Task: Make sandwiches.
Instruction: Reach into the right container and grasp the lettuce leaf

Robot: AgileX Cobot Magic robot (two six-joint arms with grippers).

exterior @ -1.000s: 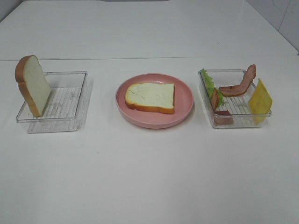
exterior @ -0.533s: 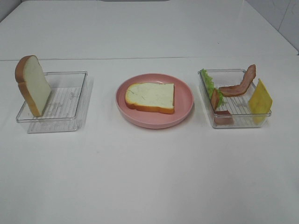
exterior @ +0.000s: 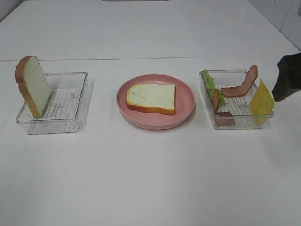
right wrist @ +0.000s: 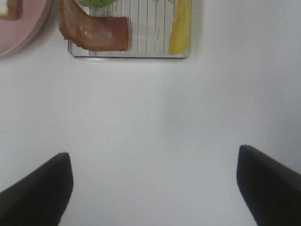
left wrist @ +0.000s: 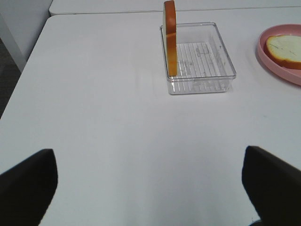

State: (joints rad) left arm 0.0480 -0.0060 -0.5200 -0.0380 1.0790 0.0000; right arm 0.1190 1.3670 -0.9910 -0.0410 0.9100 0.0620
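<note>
No stacked sandwiches are in view. One white bread slice [exterior: 150, 98] lies flat on the pink plate [exterior: 155, 123] in the middle. A second bread slice [exterior: 33, 84] stands upright against the left clear tray [exterior: 66, 101]. The right clear tray [exterior: 235, 123] holds green lettuce [exterior: 209, 82], bacon strips [exterior: 242, 84] and a yellow cheese square [exterior: 261, 99]. My left gripper [left wrist: 150, 193] is open over bare table, well short of the left tray [left wrist: 202, 61]. My right gripper [right wrist: 153, 188] is open, apart from the tray with the bacon [right wrist: 96, 30] and the cheese [right wrist: 180, 28].
A dark part of the right arm [exterior: 288, 77] juts in at the right edge, beside the cheese. The white table [exterior: 150, 179] stretches wide in front of the trays, with a seam line behind them.
A dark part of the right arm has come into the exterior view at the right edge, next to the right tray. The food, trays and plate have not moved.
</note>
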